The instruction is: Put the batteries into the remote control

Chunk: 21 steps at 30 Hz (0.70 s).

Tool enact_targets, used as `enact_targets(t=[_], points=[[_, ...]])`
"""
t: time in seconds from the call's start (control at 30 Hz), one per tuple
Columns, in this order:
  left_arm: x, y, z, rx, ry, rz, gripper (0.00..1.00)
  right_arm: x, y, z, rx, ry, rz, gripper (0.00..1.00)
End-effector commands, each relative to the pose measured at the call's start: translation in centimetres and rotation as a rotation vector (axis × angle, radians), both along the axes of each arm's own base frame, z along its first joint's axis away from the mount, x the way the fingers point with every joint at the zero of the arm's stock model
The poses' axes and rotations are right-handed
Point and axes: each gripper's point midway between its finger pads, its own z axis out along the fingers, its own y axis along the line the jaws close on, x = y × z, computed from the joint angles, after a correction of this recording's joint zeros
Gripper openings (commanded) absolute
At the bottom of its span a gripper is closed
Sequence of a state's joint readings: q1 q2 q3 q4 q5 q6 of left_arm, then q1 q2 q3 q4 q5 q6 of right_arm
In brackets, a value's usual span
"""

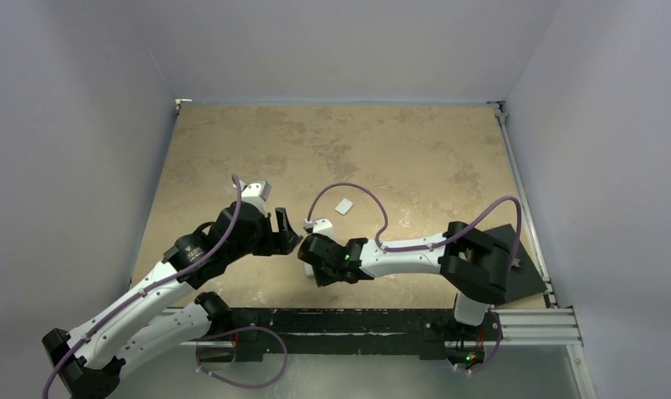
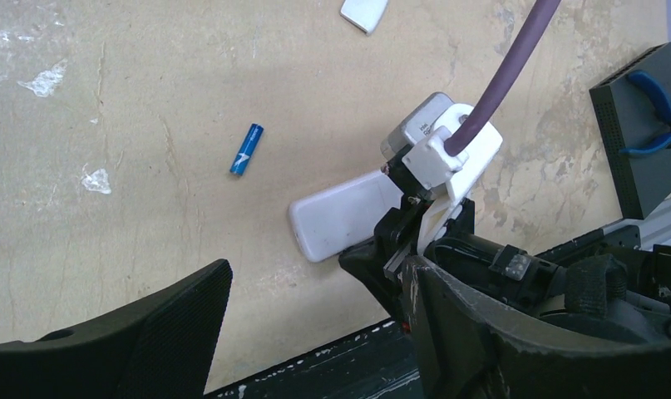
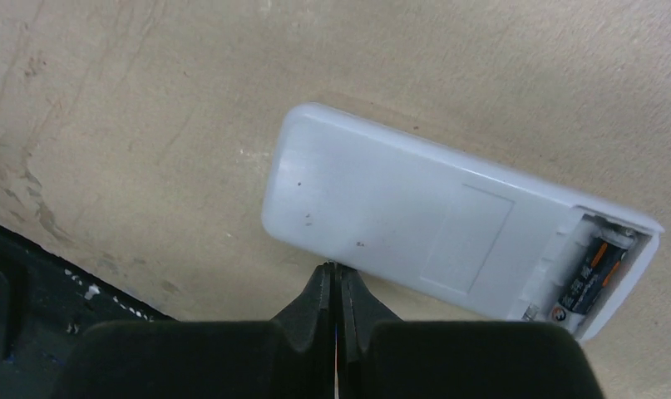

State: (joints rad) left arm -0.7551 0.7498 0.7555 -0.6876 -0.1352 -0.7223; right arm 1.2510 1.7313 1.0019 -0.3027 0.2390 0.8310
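Observation:
The white remote control (image 3: pixel 448 233) lies back up on the table, its battery bay open at one end. The dark battery (image 3: pixel 594 278) sits in that bay. My right gripper (image 3: pixel 333 270) is shut and empty, its tips touching the remote's long near edge. In the left wrist view the remote (image 2: pixel 344 214) pokes out from under the right gripper (image 2: pixel 365 258). The blue battery (image 2: pixel 246 150) lies loose on the table a little beyond it. My left gripper (image 2: pixel 315 274) is open and empty, held well above the table. In the top view both grippers, the left (image 1: pixel 288 237) and the right (image 1: pixel 307 249), meet near the table's front middle.
The small white cover piece (image 1: pixel 343 206) lies just beyond the grippers and also shows in the left wrist view (image 2: pixel 365 12). A dark block with a blue-handled tool (image 2: pixel 648 125) stands at the right. A black rail (image 1: pixel 357 320) runs along the near edge.

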Motion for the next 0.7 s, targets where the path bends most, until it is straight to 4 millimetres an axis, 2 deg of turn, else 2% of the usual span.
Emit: enact_targets(t=[0.0, 0.33, 0.67], points=[[0.1, 0.1, 1.4, -0.022, -0.028, 0.013, 0.75, 1.4, 1.4, 1.6, 0.02, -0.047, -0.066, 0.0], [0.0, 0.1, 1.4, -0.024, -0.028, 0.008, 0.76, 3.6, 1.6, 1.3, -0.029, -0.109, -0.143, 0.01], [0.0, 0.0, 1.3, -0.025, -0.026, 0.004, 0.76, 6.7, 0.9, 1.1, -0.041, -0.13, -0.24, 0.01]])
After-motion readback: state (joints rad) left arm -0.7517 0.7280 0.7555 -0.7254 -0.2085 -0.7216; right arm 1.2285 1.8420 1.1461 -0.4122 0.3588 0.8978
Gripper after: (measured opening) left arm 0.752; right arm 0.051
